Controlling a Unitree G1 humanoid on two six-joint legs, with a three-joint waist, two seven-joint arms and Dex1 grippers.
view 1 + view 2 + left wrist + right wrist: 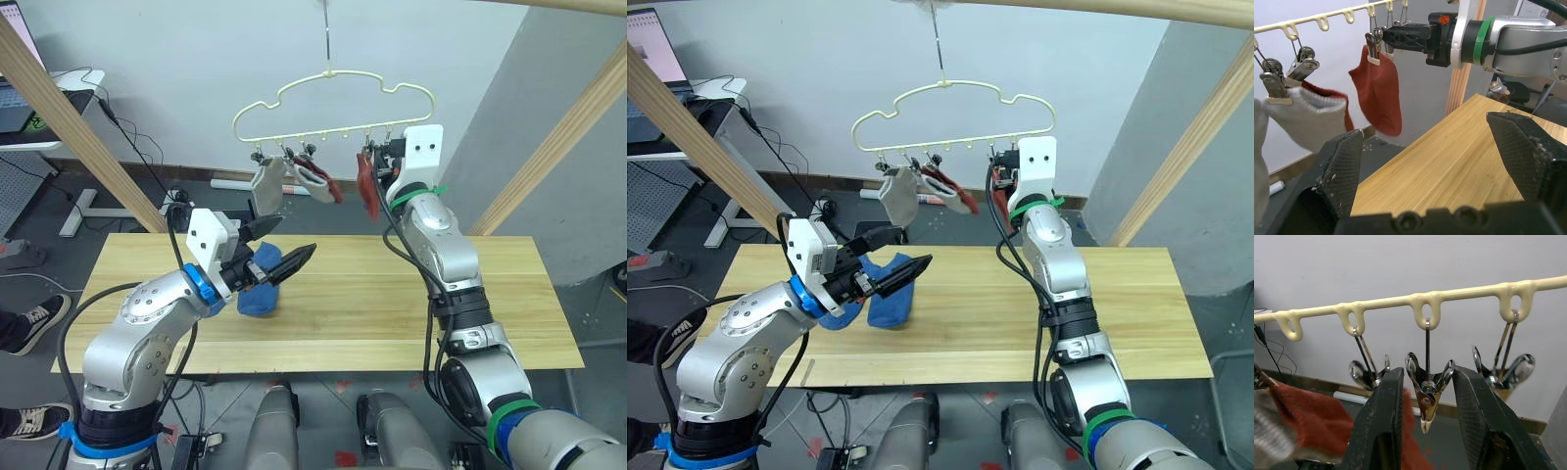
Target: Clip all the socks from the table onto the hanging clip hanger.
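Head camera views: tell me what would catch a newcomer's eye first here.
The pale-yellow clip hanger hangs above the table's far edge, with grey socks and rust-red socks already clipped on. The right claw is raised to the hanger, its fingers open on either side of a metal clip. The left claw hovers open over blue socks lying on the table.

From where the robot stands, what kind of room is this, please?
Probably a lab or workshop test setup, not a home: a bare wooden table under a wooden rail frame, a desk with a laptop, and loose cables on the floor.
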